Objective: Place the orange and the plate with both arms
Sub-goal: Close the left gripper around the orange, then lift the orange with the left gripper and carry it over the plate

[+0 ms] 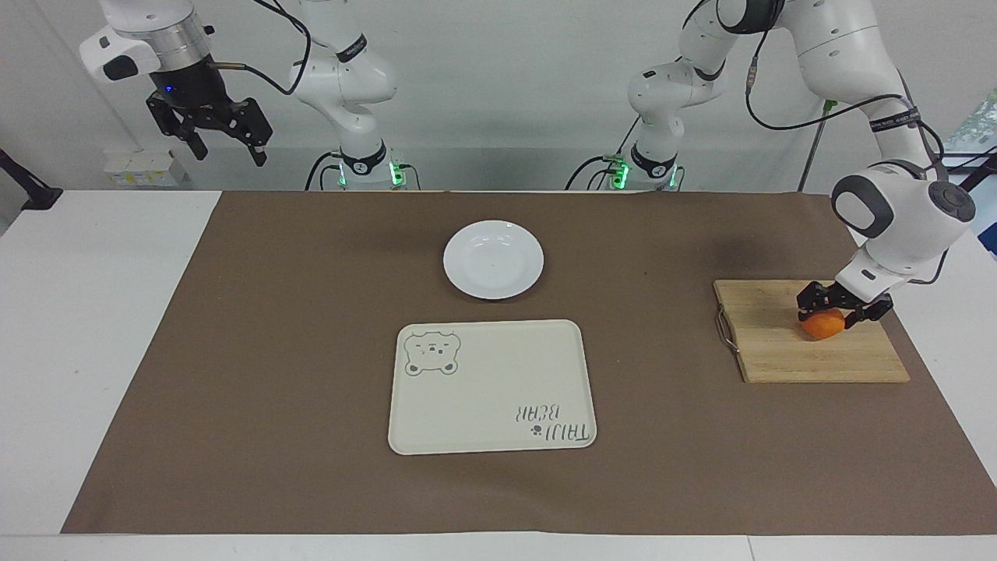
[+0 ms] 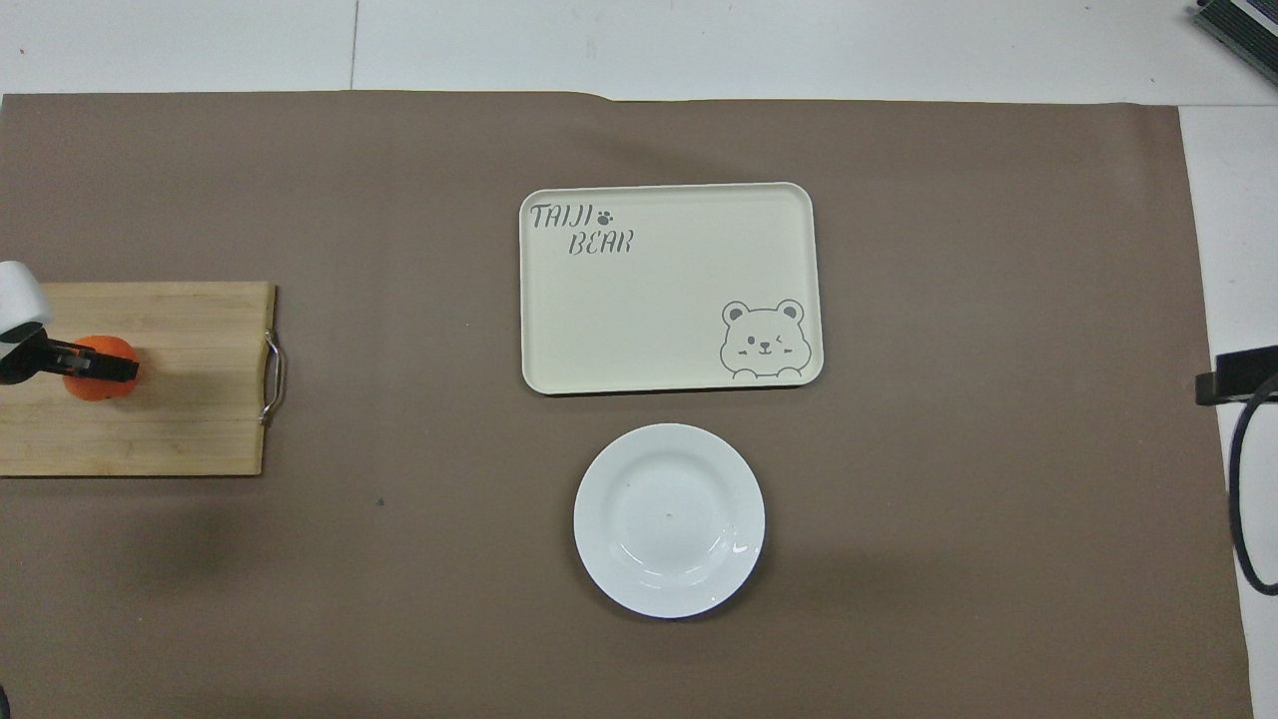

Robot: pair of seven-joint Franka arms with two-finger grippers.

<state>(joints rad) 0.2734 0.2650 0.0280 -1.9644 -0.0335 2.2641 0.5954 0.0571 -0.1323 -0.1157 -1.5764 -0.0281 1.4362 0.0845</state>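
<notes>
Brown mat; left claw around orange on board.

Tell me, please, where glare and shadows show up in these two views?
Overhead view: a bright glint sits on the plate rim nearest the robots, and the orange throws a soft shadow onto the cutting board. Facing view: the left gripper shades the orange's top; the tray looks evenly lit.
</notes>
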